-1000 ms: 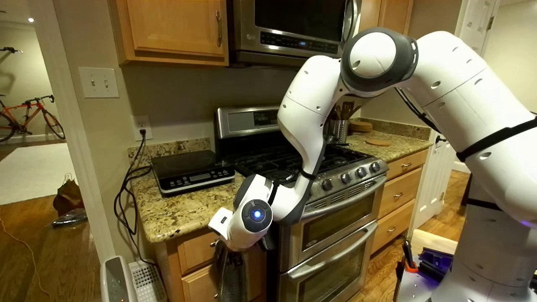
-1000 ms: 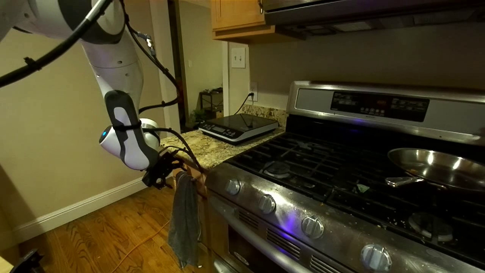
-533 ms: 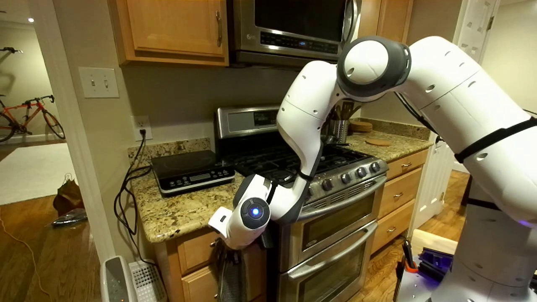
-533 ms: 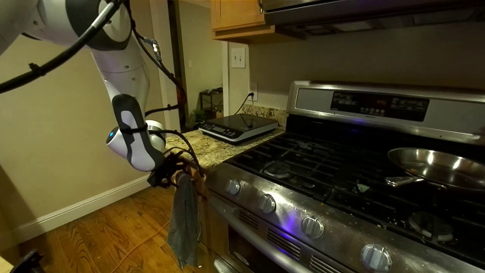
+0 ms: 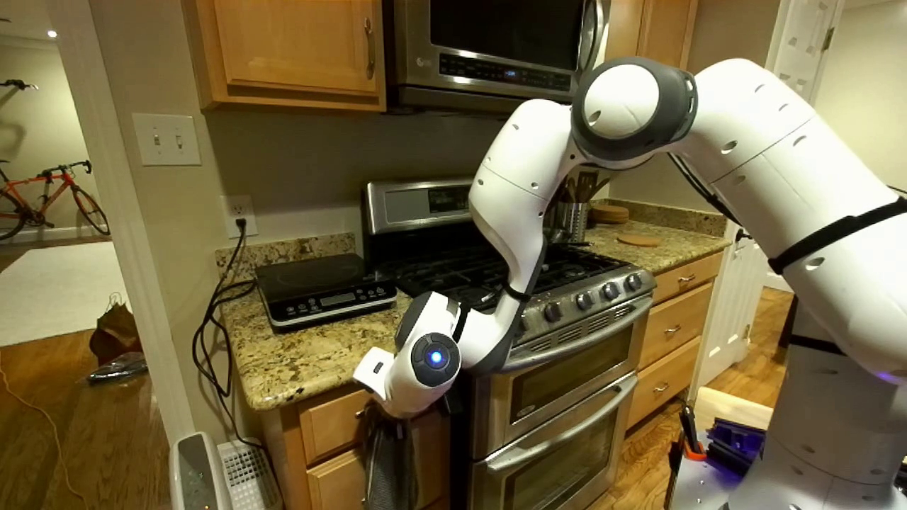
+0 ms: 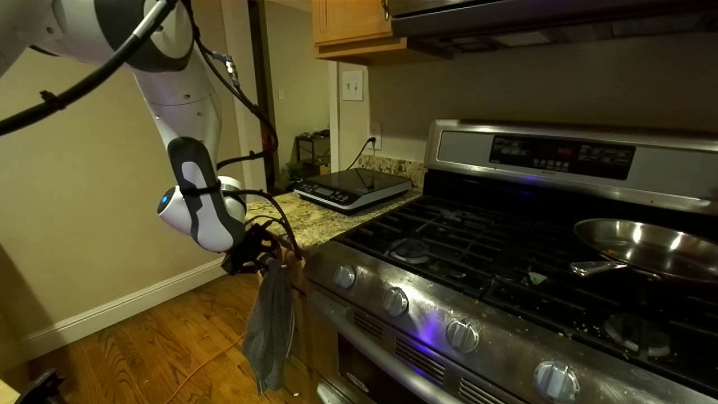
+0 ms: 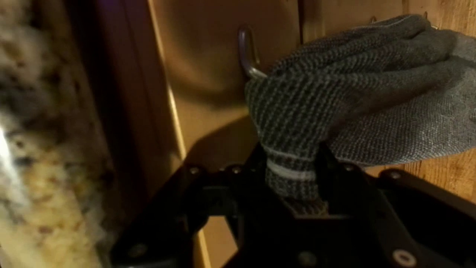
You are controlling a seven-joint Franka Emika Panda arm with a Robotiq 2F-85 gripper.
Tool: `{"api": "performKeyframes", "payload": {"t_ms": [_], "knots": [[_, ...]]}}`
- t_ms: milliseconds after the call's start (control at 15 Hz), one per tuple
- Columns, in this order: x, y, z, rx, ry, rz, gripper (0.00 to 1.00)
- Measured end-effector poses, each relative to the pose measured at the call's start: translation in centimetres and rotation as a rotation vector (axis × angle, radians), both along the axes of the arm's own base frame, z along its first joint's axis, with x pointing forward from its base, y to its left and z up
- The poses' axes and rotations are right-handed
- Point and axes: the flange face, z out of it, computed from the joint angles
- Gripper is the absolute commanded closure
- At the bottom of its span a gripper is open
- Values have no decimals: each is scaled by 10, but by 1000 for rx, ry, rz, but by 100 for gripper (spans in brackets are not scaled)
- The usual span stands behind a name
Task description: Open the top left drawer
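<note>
Below speckled countertop (image 5: 319, 358), gripper (image 7: 291, 152) clasps gray towel (image 7: 372, 89)

White robot arm (image 5: 514, 191) arches beside a stainless-steel stove (image 6: 429, 317) and bends low at that appliance's left side, as pictured in an exterior view, a blue light (image 5: 436, 356) glowing at its wrist. The top left drawer (image 5: 331, 426) sits directly under the countertop's edge, to the left of the stove, its flat wooden front partly hidden by arm and cloth; a lower drawer front (image 5: 336, 482) shows beneath it. Whether the drawer stands slightly ajar cannot be told from these angles. In the wrist view, one bend of its curved metal handle (image 7: 243, 48) is exposed, while the rest disappears behind the fabric. Black fingers (image 7: 326, 167) squeeze the towel from both sides, the knit cloth bunched between them at a pale stripe; whether any of the handle is caught in the grasp cannot be seen. The towel's loose end hangs downward in both exterior views. On the countertop stands a black cooktop (image 5: 312, 273), with a black cord (image 5: 205, 340) drooping from a wall outlet (image 5: 248, 211) nearby. A steel pan (image 6: 650, 252) rests on the stove, a microwave (image 5: 489, 67) is mounted above, and a red bicycle (image 5: 58, 195) stands beyond the door frame (image 5: 122, 227) at far left.
</note>
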Motion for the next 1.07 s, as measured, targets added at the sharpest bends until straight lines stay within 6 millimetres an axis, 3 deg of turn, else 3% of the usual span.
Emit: {"api": "performKeyframes", "payload": {"t_ms": [67,667,1067], "knots": [[-1,0,0,-7,-4,7,89],[-5,0,-2,-33,-19,57,90],[-23,0,-6,-45,-58,112,90]]}}
